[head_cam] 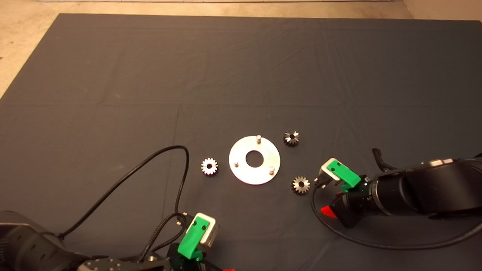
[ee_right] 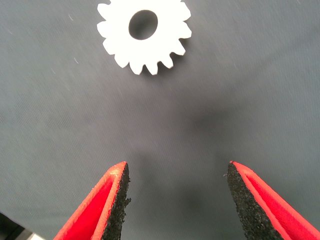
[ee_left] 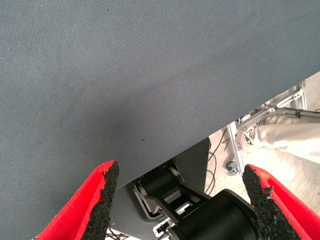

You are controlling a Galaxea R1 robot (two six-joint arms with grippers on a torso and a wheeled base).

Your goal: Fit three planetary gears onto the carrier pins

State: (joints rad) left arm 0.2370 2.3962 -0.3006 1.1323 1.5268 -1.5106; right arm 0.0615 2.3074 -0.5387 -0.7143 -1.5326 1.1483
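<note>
The shiny round disc lies mid-mat, and its three carrier pins stand bare. Three planetary gears lie flat on the mat around it: one to the left, one at the upper right, one at the lower right. My right gripper hovers just right of the lower-right gear, open and empty. In the right wrist view that gear lies a short way beyond the right gripper. My left gripper waits open at the mat's near edge.
A black cable loops over the mat left of the disc, and another trails under the right arm. The left wrist view shows the mat's edge, the robot's base, a metal frame and a person's beige-clad leg.
</note>
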